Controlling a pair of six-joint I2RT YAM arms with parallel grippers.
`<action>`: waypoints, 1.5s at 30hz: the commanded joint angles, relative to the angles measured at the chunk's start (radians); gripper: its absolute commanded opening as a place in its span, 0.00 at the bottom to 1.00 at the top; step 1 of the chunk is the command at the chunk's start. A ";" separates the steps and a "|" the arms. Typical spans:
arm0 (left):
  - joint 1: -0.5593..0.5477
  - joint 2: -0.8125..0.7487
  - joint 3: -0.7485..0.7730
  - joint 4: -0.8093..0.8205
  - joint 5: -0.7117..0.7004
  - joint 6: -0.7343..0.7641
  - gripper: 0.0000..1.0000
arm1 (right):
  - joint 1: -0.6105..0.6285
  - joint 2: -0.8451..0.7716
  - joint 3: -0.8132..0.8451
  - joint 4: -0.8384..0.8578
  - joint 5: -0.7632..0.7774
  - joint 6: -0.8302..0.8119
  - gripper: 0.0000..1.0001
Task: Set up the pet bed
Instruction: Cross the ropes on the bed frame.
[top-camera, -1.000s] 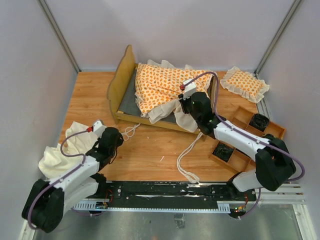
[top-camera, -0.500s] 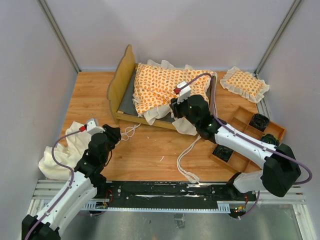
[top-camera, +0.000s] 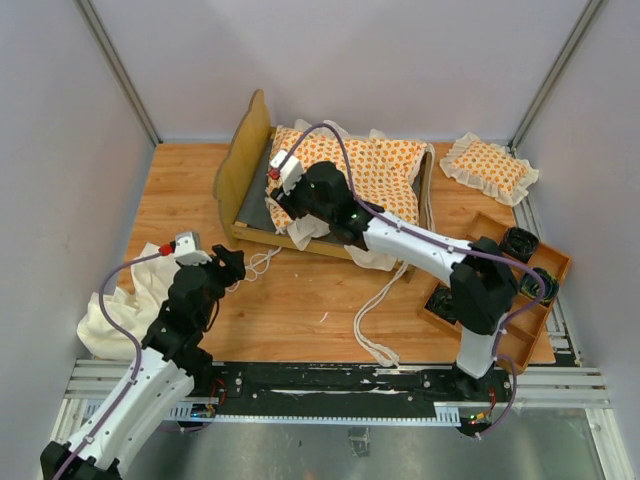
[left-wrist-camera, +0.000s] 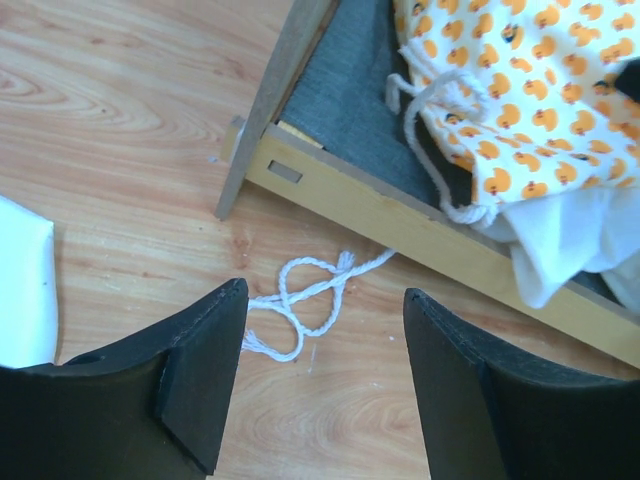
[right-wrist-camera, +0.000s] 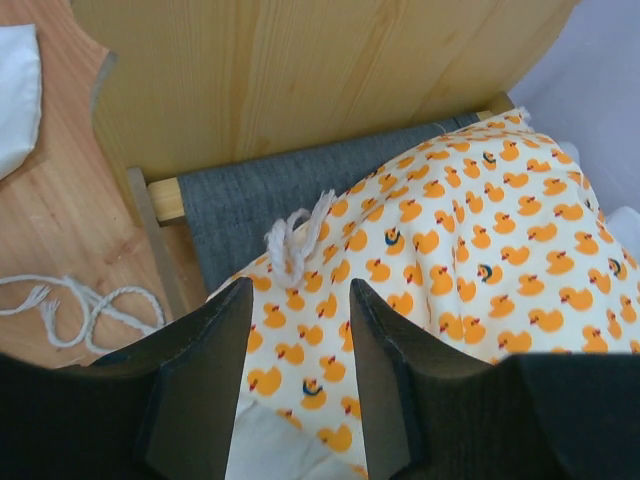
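Observation:
The pet bed's light-wood frame (top-camera: 245, 160) stands at the back, its scalloped headboard (right-wrist-camera: 300, 70) on the left and its grey base (left-wrist-camera: 350, 100) partly bare. The duck-patterned cushion (top-camera: 390, 170) lies bunched on the base, its cream ruffle hanging over the front rail (left-wrist-camera: 400, 225). My right gripper (right-wrist-camera: 300, 285) is open just above the cushion's headboard end, beside a knotted tie string (right-wrist-camera: 295, 240). My left gripper (left-wrist-camera: 322, 292) is open over the floor in front of the bed, above a looped tie string (left-wrist-camera: 330, 270), with nothing between its fingers.
A small square duck pillow (top-camera: 490, 168) lies at the back right. A wooden compartment tray (top-camera: 500, 270) with black items sits at the right. A plain cream cloth (top-camera: 125, 305) is heaped at the left front. Another long string (top-camera: 375, 320) trails across the floor.
My right arm swung left over the cushion, from the foot end to the headboard end, and its jaws widened. My left gripper opened and rose over the looped string.

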 joint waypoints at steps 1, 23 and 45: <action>0.003 -0.076 -0.004 -0.005 0.054 0.021 0.67 | 0.015 0.119 0.139 -0.077 -0.029 -0.104 0.45; 0.003 -0.030 0.021 0.109 0.239 0.132 0.60 | 0.015 0.227 0.309 -0.175 -0.058 -0.194 0.00; 0.004 0.508 0.252 0.439 0.368 0.666 0.61 | -0.146 -0.012 0.009 0.066 -0.399 0.078 0.00</action>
